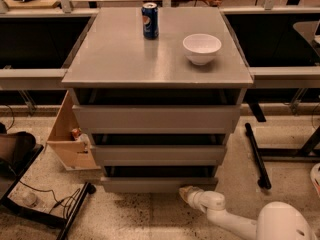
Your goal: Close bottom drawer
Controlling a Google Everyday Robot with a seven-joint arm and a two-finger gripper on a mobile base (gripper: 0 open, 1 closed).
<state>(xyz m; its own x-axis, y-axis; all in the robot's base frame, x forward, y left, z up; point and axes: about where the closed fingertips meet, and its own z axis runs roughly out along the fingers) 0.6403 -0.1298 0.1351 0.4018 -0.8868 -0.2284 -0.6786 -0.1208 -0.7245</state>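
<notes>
The grey cabinet has three flat handleless drawer fronts. The bottom drawer is the lowest and narrowest grey front, near the floor, and sits about flush with a dark gap above it. My gripper is at the end of the white arm that reaches in from the lower right. It sits right at the bottom drawer's front, near its right end, low over the floor.
A blue soda can and a white bowl stand on the cabinet top. A cardboard box stands at the cabinet's left. A black frame with cables lies lower left. A black table leg lies to the right.
</notes>
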